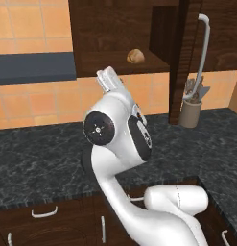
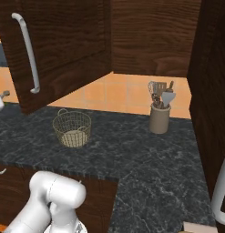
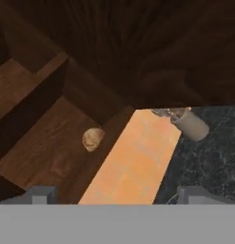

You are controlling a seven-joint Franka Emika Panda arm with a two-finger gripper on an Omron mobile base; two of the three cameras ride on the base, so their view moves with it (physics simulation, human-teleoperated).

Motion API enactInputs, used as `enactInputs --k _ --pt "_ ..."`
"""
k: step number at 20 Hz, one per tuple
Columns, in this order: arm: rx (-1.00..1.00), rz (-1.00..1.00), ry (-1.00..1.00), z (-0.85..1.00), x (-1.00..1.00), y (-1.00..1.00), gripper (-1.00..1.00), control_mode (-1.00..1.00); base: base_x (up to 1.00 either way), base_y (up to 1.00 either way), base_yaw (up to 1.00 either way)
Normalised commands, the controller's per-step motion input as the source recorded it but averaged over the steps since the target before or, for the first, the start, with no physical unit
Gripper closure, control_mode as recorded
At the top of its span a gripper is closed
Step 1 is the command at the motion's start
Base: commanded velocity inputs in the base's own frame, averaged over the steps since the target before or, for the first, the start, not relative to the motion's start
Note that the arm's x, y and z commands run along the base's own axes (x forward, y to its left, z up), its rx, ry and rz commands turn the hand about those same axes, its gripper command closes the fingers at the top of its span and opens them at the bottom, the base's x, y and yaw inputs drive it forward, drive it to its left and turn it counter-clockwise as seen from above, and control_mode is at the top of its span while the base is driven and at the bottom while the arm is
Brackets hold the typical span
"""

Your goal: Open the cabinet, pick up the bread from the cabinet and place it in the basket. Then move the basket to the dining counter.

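Bread (image 1: 135,56): small round roll, golden-brown with a paler mottled crust, lying alone on the dark wood floor of the open cabinet (image 1: 120,36), near its front edge; seen again in the hand view (image 3: 93,138) as a tan knob on the wood-grain shelf.
Cabinet door (image 2: 59,45): dark brown wood grain, swung wide open, edge-on in the left base view, long silver bar handle (image 2: 27,52) vertical on its face.
Jaws (image 3: 116,195): spread wide, gripping nothing, tips low in the hand view, aimed toward the shelf and the orange tile wall, well apart from the bread.
Basket (image 2: 72,128): round, tan-gold wire mesh, solid beige bottom, upright on the black speckled bench (image 2: 145,154), below the open door.
Utensil crock (image 2: 160,118): beige cylinder holding spatulas and a whisk, on the same bench, right of the basket, against the tile wall.
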Motion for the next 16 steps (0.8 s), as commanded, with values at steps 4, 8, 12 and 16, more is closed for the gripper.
enactInputs --k 4,8,12,16 --pt "0.33 -0.50 -0.06 0.08 0.56 -0.12 -1.00 -1.00 0.00 0.00 0.00" --pt "0.16 -0.52 -0.24 -0.02 0.48 -0.01 -1.00 -1.00 0.00 0.00 0.00" --pt "0.15 -0.31 -0.33 -0.39 0.40 -0.23 -1.00 -1.00 0.00 0.00 0.00" --pt "0.14 -0.28 -0.25 -0.48 0.45 -0.56 -1.00 -1.00 0.00 0.00 0.00"
